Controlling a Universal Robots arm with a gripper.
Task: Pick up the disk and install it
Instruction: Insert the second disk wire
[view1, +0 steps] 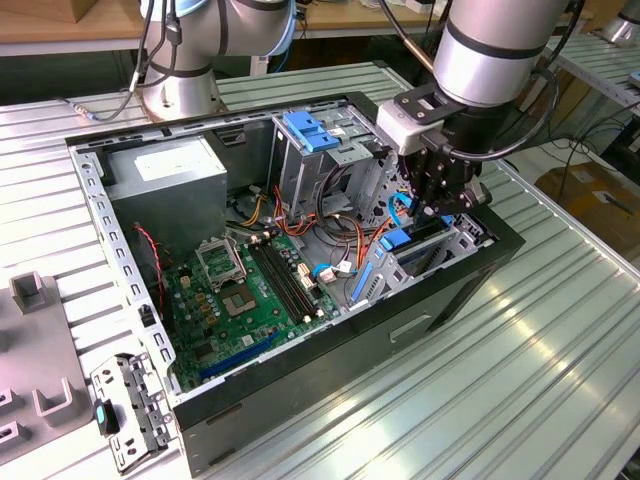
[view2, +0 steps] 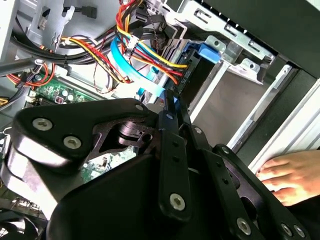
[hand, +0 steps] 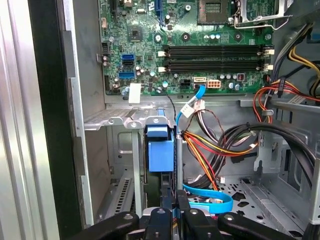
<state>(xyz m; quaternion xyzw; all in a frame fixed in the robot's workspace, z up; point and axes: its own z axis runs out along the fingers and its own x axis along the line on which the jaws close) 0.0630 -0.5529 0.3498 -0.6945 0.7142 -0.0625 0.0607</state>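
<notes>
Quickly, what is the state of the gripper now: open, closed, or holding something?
Gripper: closed on the flat black-and-silver metal disk with blue plastic side rails, standing on edge in its bay inside the open computer case.

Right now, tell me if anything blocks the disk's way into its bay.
Nothing visible does. In the first wrist view the disk stands edge-on, already in the drive bay's slot, just ahead of the gripper. The flat blue cable and the wire bundle lie beside that slot, not across it.

Silver-grey arm (view1: 495, 50) of rounded tube segments, white wrist block beneath. Black gripper (view1: 443, 195) of flat linkage bars with silver screws, black cables alongside.
</notes>
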